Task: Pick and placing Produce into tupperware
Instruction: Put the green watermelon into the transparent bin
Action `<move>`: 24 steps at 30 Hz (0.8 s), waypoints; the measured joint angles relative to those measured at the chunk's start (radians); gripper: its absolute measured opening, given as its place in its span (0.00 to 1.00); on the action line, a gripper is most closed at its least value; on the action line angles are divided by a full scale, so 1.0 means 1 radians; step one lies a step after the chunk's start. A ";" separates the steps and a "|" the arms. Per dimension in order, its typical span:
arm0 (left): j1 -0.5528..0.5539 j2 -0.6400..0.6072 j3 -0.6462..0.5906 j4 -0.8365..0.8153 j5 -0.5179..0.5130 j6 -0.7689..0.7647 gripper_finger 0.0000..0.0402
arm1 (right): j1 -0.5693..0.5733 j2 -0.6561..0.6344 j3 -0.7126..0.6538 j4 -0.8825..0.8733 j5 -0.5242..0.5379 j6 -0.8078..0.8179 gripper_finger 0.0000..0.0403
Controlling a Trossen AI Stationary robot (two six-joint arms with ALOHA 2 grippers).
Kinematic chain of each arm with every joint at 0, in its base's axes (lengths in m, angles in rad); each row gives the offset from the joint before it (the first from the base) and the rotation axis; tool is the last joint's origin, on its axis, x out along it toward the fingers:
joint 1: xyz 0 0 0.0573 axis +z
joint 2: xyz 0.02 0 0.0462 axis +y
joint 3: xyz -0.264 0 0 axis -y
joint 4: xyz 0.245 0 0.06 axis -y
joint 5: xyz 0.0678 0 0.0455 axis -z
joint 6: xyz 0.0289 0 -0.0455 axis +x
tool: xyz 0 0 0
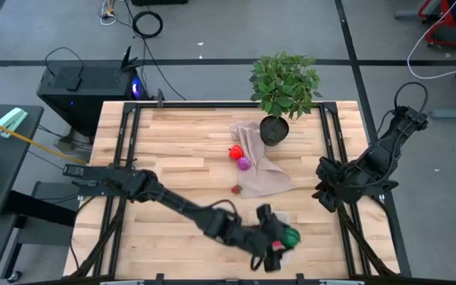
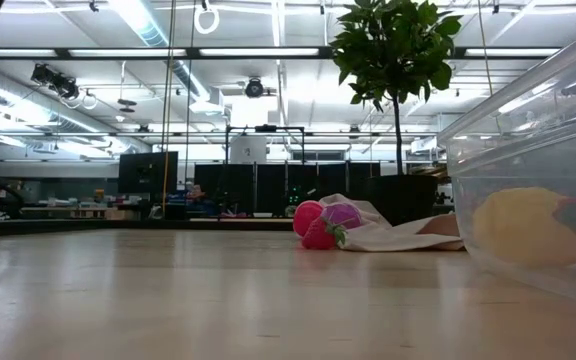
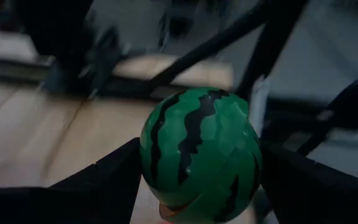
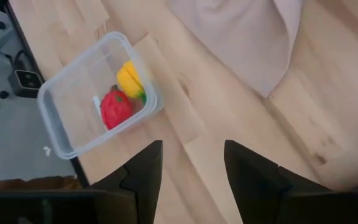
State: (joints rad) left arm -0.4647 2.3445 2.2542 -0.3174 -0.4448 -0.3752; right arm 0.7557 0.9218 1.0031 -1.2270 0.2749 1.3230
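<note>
Left gripper clamps the striped green watermelon between its fingers

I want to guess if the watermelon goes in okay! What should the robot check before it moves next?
1. Watermelon is gripped between the left gripper's fingers: ok.
2. Left gripper is right above the tupperware: cannot tell; the high view shows them close together, but the arm hides the rim.
3. There is room inside the tupperware: ok. It holds only a yellow piece and a red piece, with bare floor beside them.
4. Right gripper is out of the way: ok. It waits open and empty by the table's right edge.
5. All produce is packed: not ok. A red ball and a magenta ball lie on the beige cloth.
</note>
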 joint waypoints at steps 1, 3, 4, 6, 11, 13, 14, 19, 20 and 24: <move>-0.009 -0.002 -0.032 0.068 -0.014 0.003 0.72 | 0.011 0.000 0.000 0.000 0.000 0.020 0.44; -0.030 -0.002 -0.102 0.181 -0.050 -0.003 0.72 | 0.036 0.000 0.000 0.000 0.000 0.065 0.44; -0.038 0.000 -0.132 0.222 -0.063 -0.006 0.72 | 0.048 0.000 0.000 0.002 0.000 0.086 0.44; -0.046 0.003 -0.195 0.326 -0.074 -0.019 0.72 | 0.071 0.000 0.000 0.010 0.000 0.122 0.44; -0.057 0.001 -0.311 0.521 -0.102 -0.014 0.72 | 0.115 0.000 0.000 0.050 0.024 0.181 0.44; -0.055 -0.011 -0.341 0.516 -0.103 -0.032 0.72 | 0.127 0.000 0.000 0.069 0.037 0.198 0.44; -0.054 -0.016 -0.358 0.521 -0.104 -0.039 0.72 | 0.132 0.000 0.000 0.079 0.044 0.201 0.44; -0.054 -0.022 -0.445 0.512 -0.110 -0.088 0.72 | 0.151 0.001 0.000 0.111 0.074 0.204 0.44; -0.054 -0.022 -0.457 0.513 -0.110 -0.105 0.72 | 0.152 0.001 0.000 0.111 0.077 0.205 0.44; -0.055 -0.022 -0.492 0.535 -0.109 -0.137 0.72 | 0.151 0.001 0.000 0.112 0.084 0.204 0.44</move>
State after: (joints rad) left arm -0.5194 2.3226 1.7624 0.2180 -0.5537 -0.5127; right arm 0.9066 0.9230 1.0031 -1.1152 0.3586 1.5272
